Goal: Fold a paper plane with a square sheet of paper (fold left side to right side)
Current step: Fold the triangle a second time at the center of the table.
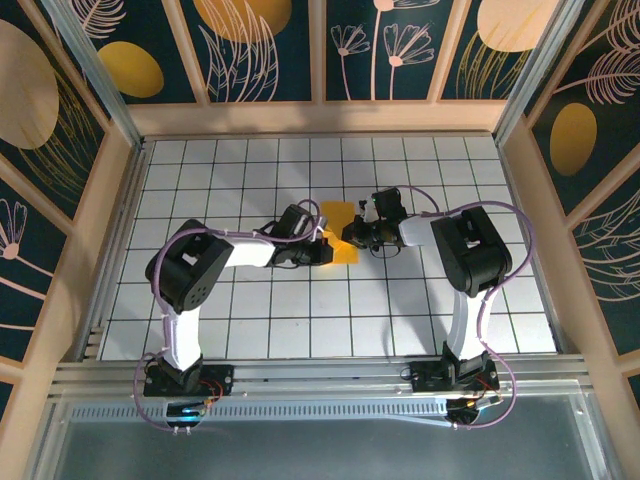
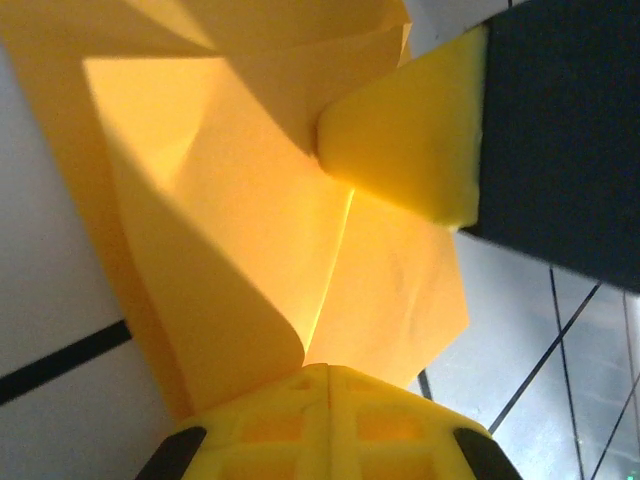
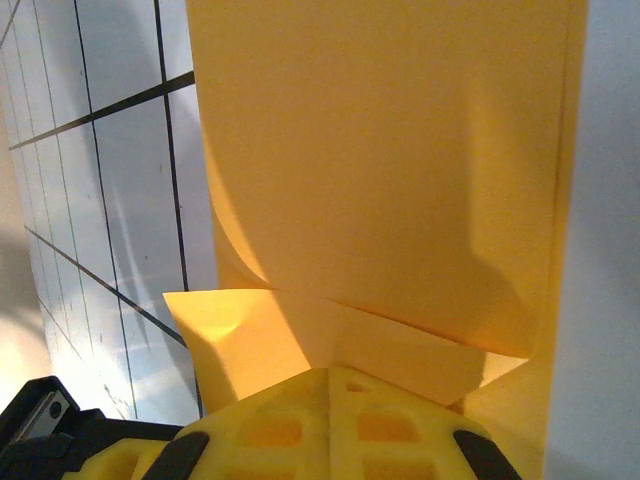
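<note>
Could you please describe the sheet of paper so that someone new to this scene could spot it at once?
On the white gridded table, look near the middle where the left gripper and right gripper meet. The square sheet of paper sits between them: small, creased, orange-yellow, unlike the larger orange ovals on the walls.

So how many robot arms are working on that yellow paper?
2. The left arm is bolted at the near-left edge of the table, the right arm at the near-right. Both reach inward to the orange-yellow paper in the middle. None seems hidden.
</note>
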Available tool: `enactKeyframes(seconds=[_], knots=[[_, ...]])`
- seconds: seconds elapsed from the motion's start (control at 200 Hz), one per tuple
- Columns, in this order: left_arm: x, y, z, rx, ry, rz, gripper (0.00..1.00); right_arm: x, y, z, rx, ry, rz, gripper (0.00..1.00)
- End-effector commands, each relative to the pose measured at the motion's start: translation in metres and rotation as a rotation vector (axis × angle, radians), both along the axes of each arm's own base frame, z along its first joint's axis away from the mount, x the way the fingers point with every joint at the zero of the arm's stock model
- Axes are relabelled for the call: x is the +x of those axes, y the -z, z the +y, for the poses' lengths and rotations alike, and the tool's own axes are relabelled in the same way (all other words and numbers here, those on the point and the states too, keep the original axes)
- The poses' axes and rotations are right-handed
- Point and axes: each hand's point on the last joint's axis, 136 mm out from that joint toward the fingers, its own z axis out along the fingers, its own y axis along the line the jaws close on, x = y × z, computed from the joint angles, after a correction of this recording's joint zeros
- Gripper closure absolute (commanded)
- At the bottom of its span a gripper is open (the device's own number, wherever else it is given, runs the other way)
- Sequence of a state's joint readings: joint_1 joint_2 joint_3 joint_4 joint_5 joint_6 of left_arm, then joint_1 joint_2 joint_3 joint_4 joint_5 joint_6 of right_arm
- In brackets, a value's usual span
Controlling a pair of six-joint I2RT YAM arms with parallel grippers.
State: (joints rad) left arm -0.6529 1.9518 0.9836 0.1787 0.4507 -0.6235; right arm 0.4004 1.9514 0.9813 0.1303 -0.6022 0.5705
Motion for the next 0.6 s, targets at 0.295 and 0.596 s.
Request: enactKeyframes(seconds=[0.295, 0.596], knots=[[-0.035, 0.014, 0.042, 0.135, -0.016, 0.043, 1.0, -0.023, 0.042, -0.025, -0.141, 0.022, 0.123, 1.0], [-0.004, -0.044, 0.014, -0.034, -0.021, -0.053, 1.0, -0.023, 0.038, -0.022, -0.129, 0.021, 0.115, 1.0]])
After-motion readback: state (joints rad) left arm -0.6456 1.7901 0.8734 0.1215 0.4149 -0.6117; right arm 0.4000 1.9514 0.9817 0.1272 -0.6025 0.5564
